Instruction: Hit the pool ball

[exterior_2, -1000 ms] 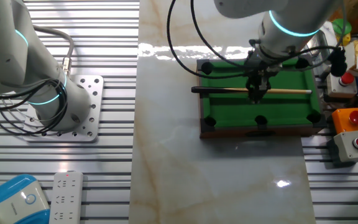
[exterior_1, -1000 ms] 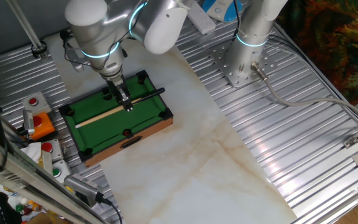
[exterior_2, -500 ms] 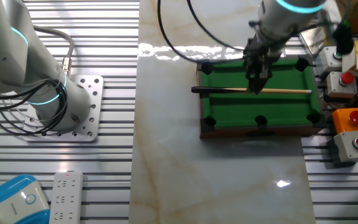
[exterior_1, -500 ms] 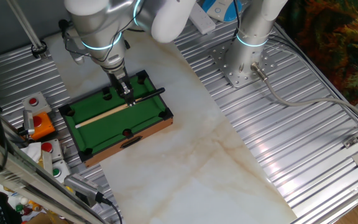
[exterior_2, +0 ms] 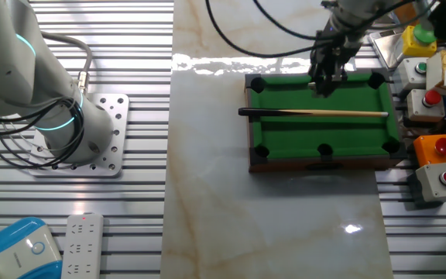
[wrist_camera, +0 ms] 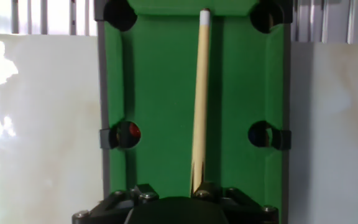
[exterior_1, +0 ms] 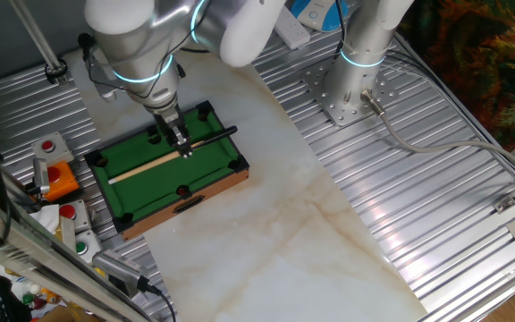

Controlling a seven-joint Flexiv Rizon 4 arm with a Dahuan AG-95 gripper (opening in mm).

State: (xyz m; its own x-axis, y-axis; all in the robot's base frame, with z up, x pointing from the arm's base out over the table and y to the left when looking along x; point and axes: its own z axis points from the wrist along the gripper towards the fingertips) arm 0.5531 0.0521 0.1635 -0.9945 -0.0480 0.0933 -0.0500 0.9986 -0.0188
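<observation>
Pool ball indiscernible; slim wooden cue (wrist_camera: 199,93) lies on flat green felt (wrist_camera: 154,81); tool (exterior_2: 325,87) grip empty.

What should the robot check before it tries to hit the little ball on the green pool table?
1. Pool table sits flat on the counter: ok.
2. Stick is on the table: ok, it lies lengthwise on the green cloth.
3. End effector has hold of the stick: not ok; it hangs above the stick, and the grip is empty.
4. Pool ball is in sight: not ok; none shows on the cloth.
5. Ball may already be in a hole: cannot tell; something red and blue glints in one side pocket.
6. Stick is aimed at the ball: cannot tell.
</observation>
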